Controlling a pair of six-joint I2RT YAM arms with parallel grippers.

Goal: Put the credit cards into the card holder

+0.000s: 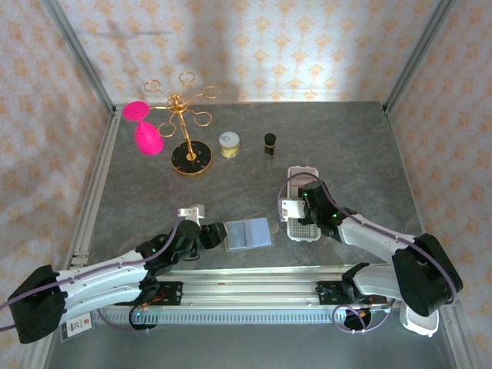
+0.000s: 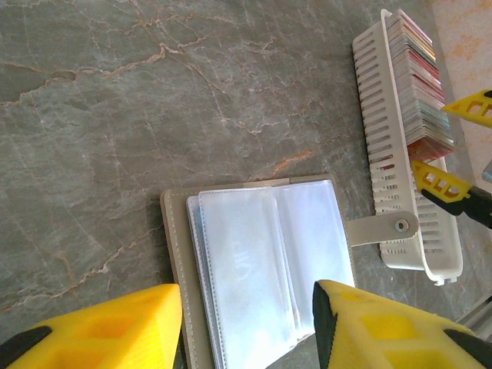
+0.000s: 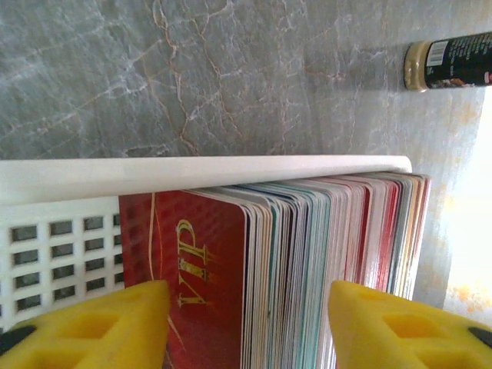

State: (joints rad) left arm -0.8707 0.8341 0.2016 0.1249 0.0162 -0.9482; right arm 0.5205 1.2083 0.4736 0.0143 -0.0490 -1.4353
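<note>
Left gripper (image 2: 246, 330) hangs released, its two yellow fingers (image 2: 100, 330) spread wide with nothing between them. Directly under and just ahead of it lies the card holder (image 2: 261, 261), opened flat on the grey marbled worktop (image 1: 346, 138). Its bluish clear sleeves face up and its grey-green cover shows as a border round them. No card can be made out in the sleeves. The snap tab (image 2: 384, 227) sticks out from the holder's far edge, away from this gripper. It reaches the side wall of a long white perforated tray (image 2: 400, 154); whether it touches cannot be told.

The credit cards (image 3: 323, 261) stand on edge in that tray, packed in a tight row of many colours. A red card (image 3: 184, 269) with "VIP" in gold letters is the outermost face. The right gripper (image 3: 246, 323) is poised over this row, also released, one yellow finger to each side of the stack. Whether the fingertips touch the cards cannot be told.

Beyond the right gripper, past the tray's far end, a small dark bottle (image 1: 270, 144) with a black cap stands on the worktop. A small round jar (image 1: 229, 144) is beside it. Well beyond the left gripper stands a gold stand (image 1: 184, 131) with ring-tipped arms, and two pink pieces (image 1: 148, 138) hang at its left.
</note>
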